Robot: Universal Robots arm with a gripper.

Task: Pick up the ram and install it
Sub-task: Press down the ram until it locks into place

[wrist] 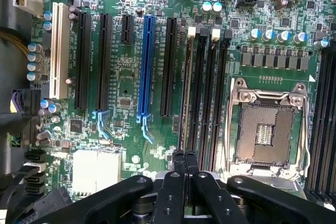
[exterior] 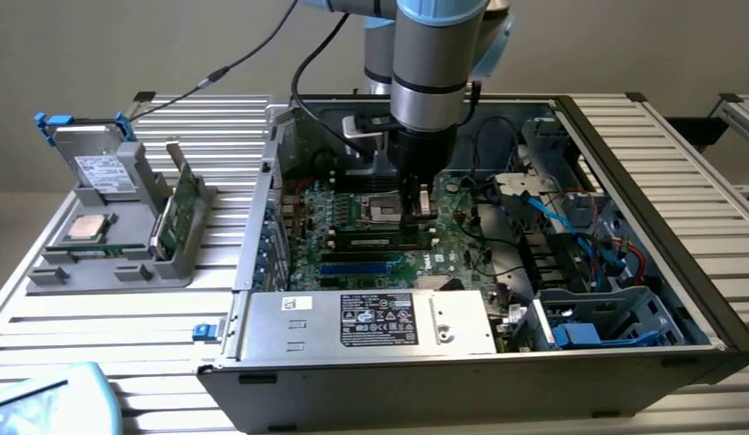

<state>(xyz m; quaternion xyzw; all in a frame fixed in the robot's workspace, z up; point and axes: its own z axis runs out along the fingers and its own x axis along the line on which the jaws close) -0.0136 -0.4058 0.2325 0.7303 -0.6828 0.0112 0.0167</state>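
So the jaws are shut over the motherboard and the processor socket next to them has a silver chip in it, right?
Not quite. The jaws of the gripper are shut over the green motherboard, but the metal-framed processor socket is empty, with bare contacts, as the wrist view shows.

I'm looking at a robotics lab or hardware test bench: an open computer case [exterior: 496, 272] lies on a surface [exterior: 60, 313] of ribbed aluminium profiles, its motherboard [wrist: 131, 77] exposed (socket bare), with a grey fixture [exterior: 109, 245] holding spare parts beside it.
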